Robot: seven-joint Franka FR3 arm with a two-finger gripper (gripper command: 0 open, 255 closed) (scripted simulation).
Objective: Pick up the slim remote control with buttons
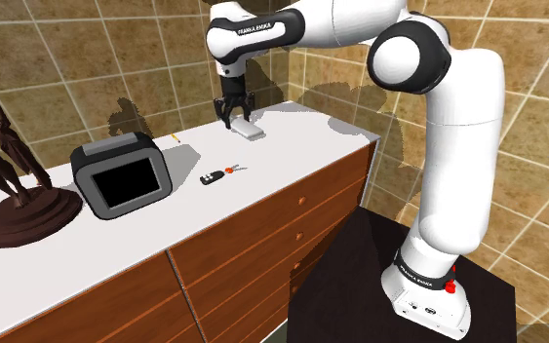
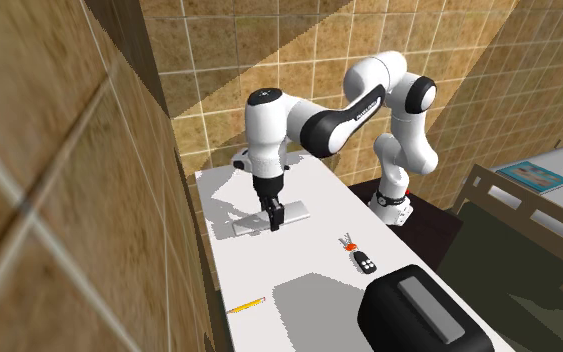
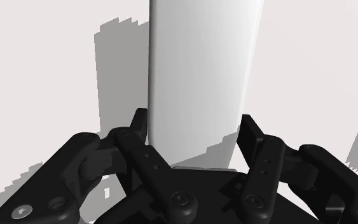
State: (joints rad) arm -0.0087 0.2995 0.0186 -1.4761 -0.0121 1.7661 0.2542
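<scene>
The slim remote control (image 1: 252, 129) is drawn as a plain pale grey slab with no buttons visible. It sits at the far end of the white countertop (image 1: 292, 156), close to the tiled wall. My black gripper (image 1: 234, 119) points straight down onto its middle. In the wrist view the gripper (image 3: 196, 124) is shut on the remote (image 3: 203, 63), one finger (image 3: 138, 124) pressed on each long edge. In the second exterior view the gripper (image 2: 273, 222) clasps the remote (image 2: 294, 211), which throws a shadow beside it. Whether it is off the surface I cannot tell.
A black key fob with a small red tag (image 1: 210, 179) lies mid-counter. Further along stand a black box with a dark screen (image 1: 121, 177) and a dark brown statue (image 1: 23, 195). A pencil (image 1: 175, 139) lies near the wall. Wooden drawers (image 1: 262, 244) front the counter.
</scene>
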